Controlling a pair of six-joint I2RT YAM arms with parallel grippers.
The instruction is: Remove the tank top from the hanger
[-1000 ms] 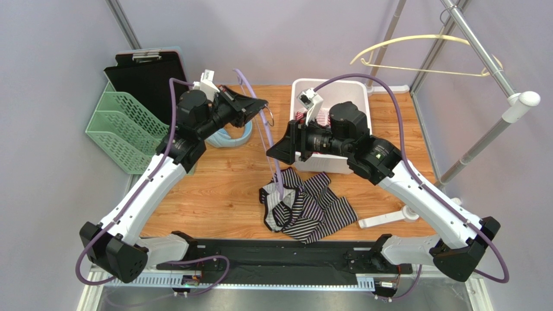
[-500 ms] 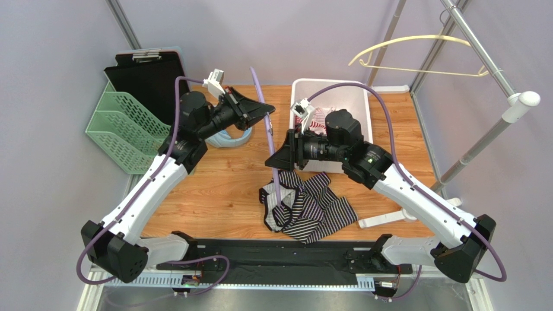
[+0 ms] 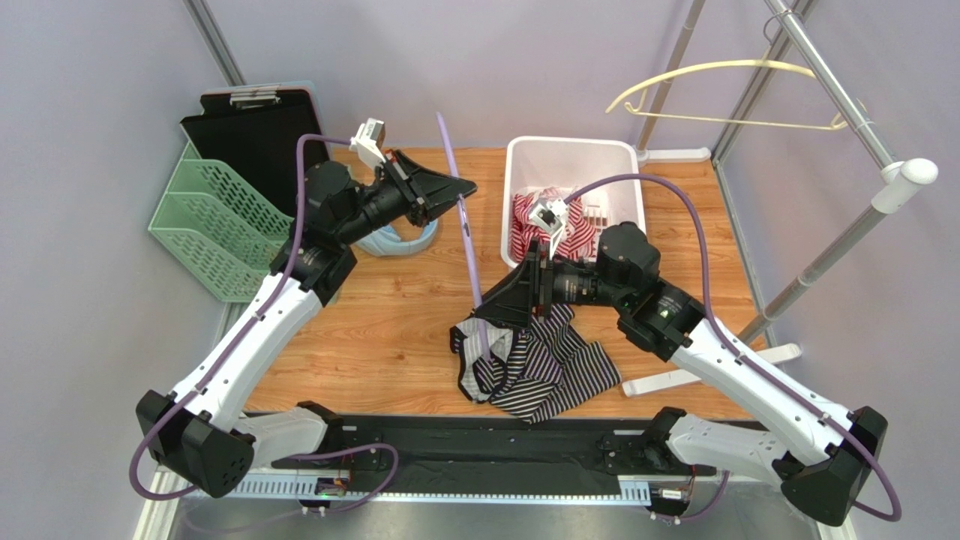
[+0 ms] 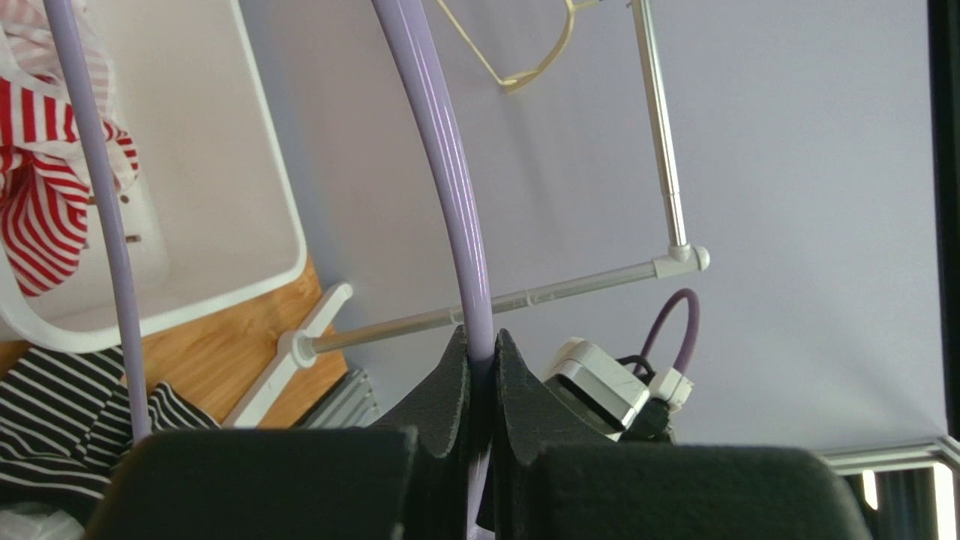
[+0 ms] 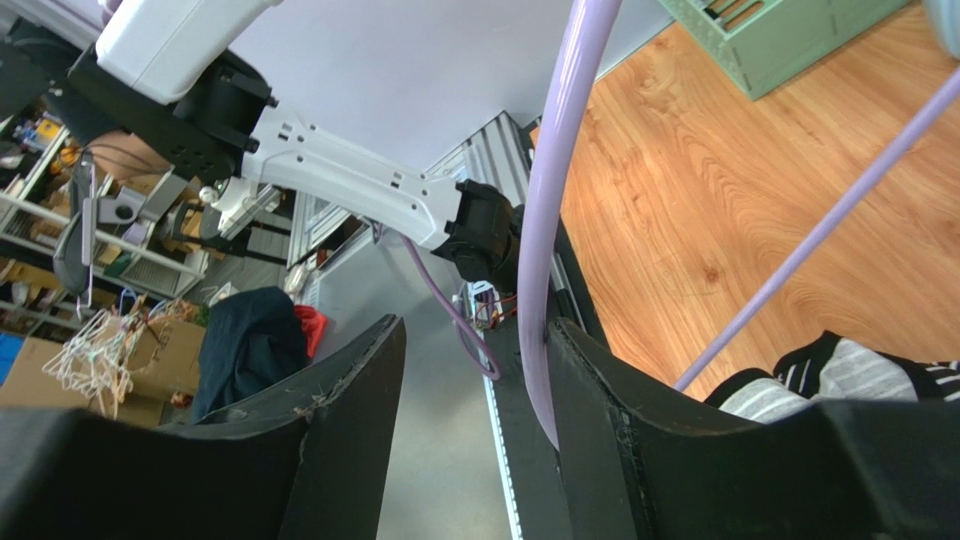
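Pinching the lavender hanger point(image 3: 463, 239) between closed fingers, the left gripper point(image 3: 459, 194) holds it up above the wooden table point(image 3: 383, 326). In the left wrist view the two black pads point(image 4: 456, 388) meet tight on the thick bar point(image 4: 445, 169). From there the hanger slants down toward 6 o'clock, and its lower end hangs in the air above the striped tank top point(image 3: 541, 362). The tank top lies crumpled on the table at about 6 o'clock from the table's centre, close to the arm bases; no strap is looped over the hanger. The right gripper point(image 3: 494, 317) sits at that same end with its fingers spread apart. In the right wrist view the thick bar point(image 5: 569, 146) runs through the gap of the gripper point(image 5: 473, 338), close along one finger point(image 5: 597, 394), and nothing is clamped. A thinner bar of the hanger crosses to the striped cloth point(image 5: 856, 371) at 4 o'clock in that view. At 1 o'clock on the table stands a white bin point(image 3: 518, 169) with a red-striped garment point(image 3: 583, 231) inside. A green file tray point(image 3: 214, 219) stands on the table at its left edge at 10 o'clock, and a yellow hanger point(image 3: 721, 70) hangs on the metal rack point(image 3: 840, 90) at 2 o'clock.
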